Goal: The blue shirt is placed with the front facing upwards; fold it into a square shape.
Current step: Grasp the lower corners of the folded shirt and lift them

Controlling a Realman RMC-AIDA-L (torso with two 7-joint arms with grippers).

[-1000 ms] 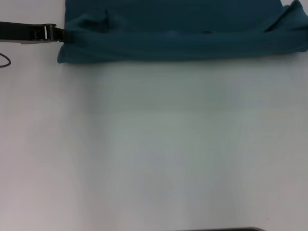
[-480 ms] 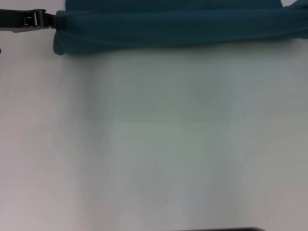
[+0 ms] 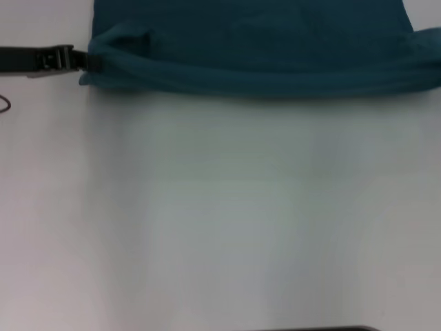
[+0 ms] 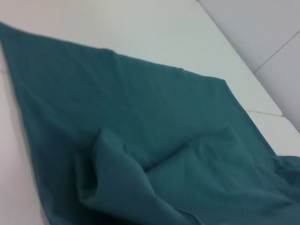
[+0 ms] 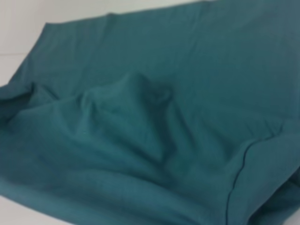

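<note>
The blue shirt (image 3: 255, 58) has dropped nearer, left pincer (image 3: 77, 59) pinching its folded corner.

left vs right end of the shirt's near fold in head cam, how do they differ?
On the blue shirt, the near fold's left end lies inside the head view, bunched, with the left gripper at its corner. The right end runs off the picture edge, smoother, with no gripper visible there. Both ends are the same teal cloth and are held above the white table.
</note>
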